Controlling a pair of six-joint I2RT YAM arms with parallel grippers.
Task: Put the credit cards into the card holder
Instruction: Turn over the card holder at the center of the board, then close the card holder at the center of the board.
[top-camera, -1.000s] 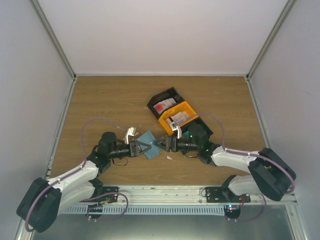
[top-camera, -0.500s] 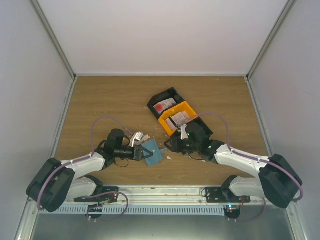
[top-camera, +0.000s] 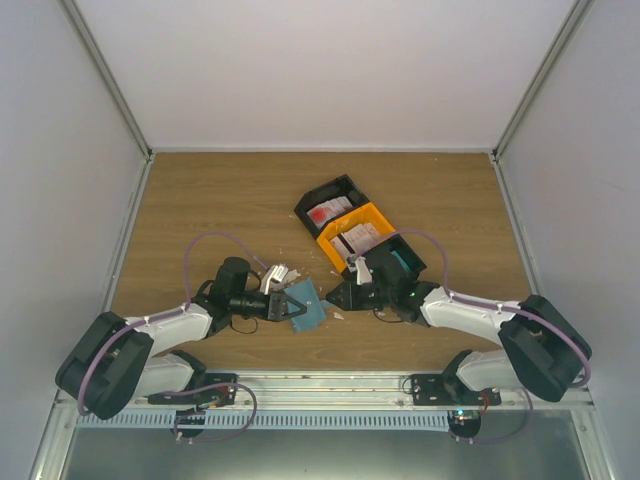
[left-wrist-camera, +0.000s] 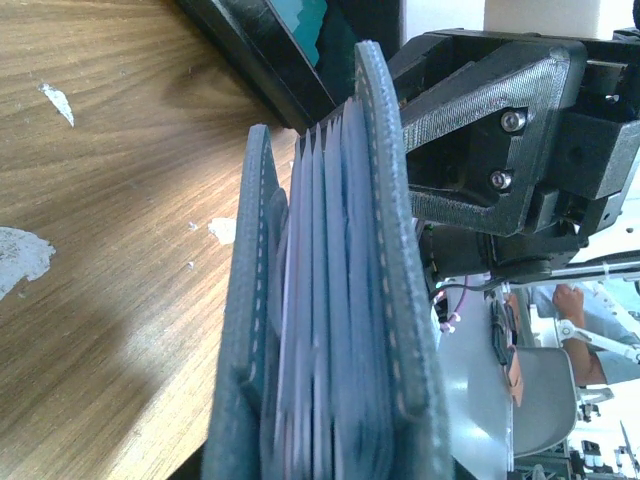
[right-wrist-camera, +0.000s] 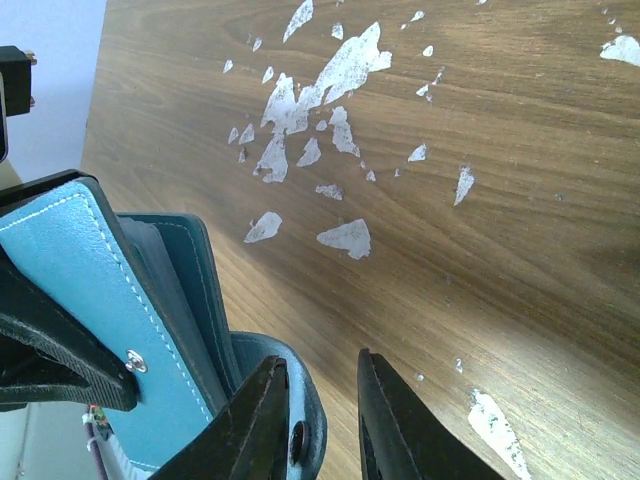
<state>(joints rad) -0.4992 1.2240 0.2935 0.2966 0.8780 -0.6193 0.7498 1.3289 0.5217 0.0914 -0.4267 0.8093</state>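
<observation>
My left gripper is shut on the blue-teal card holder, holding it on edge just above the table. In the left wrist view the card holder fills the middle, its inner pockets fanned, and hides my own fingers. My right gripper is at the holder's right edge. In the right wrist view the right gripper has its jaws narrowly open; the holder's snap tab lies against the left finger, with bare wood showing beside it. Credit cards lie in the trays: red-and-white, whitish, teal.
Three trays stand in a row behind the right arm: black, orange, black. Torn white scraps litter the wood near the holder. The black tray's edge is close behind the holder.
The right gripper's jaws have narrowed from wide open and slid up to the holder's tab. Early in the second the left gripper swung the holder nearer and rightward; it has since held still.
</observation>
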